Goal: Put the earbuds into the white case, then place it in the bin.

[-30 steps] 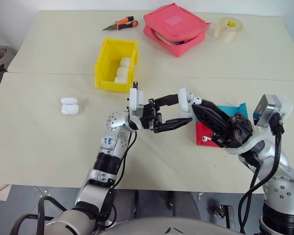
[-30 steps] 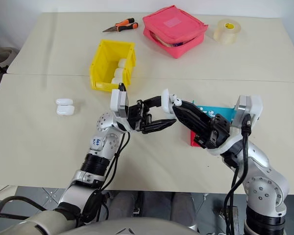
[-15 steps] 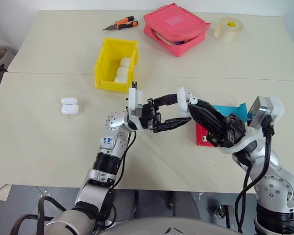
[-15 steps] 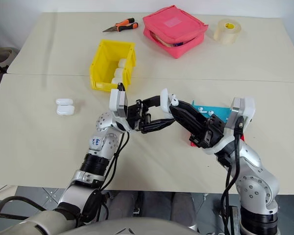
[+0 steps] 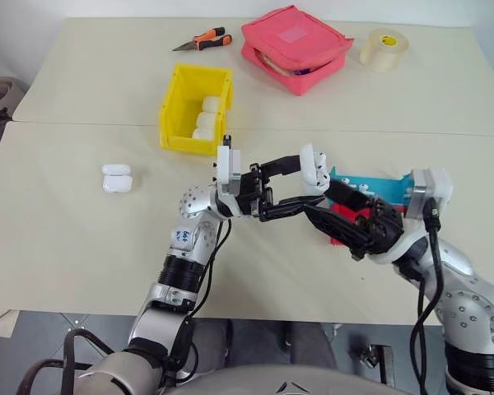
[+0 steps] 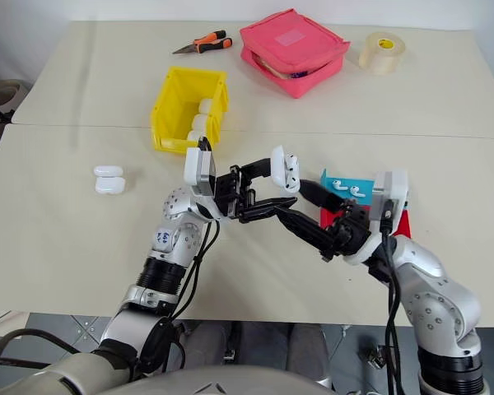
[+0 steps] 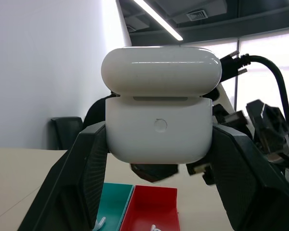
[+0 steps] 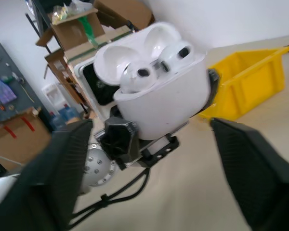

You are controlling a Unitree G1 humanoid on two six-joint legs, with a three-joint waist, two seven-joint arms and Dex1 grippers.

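Observation:
My left gripper (image 5: 311,183) is shut on the white case (image 5: 314,167) and holds it up over the table's middle with its lid flipped open. In the right wrist view two earbuds (image 8: 140,72) sit in the case (image 8: 159,101). Just below and to the right of the case, my right gripper (image 5: 321,200) is open with nothing between its fingers (image 8: 53,178). More earbuds (image 6: 339,186) lie in the tray behind it. The yellow bin (image 5: 181,107) stands further back on the left with three cases (image 5: 206,118) inside.
A blue-and-red tray (image 5: 387,183) lies under my right arm. Two more white cases (image 5: 116,177) rest on the table at the left. Along the far side are orange-handled pliers (image 5: 204,39), a pink pouch (image 5: 295,48) and a tape roll (image 5: 384,48).
My right gripper has opened and dropped away from the top of the case. The left gripper has held the case still.

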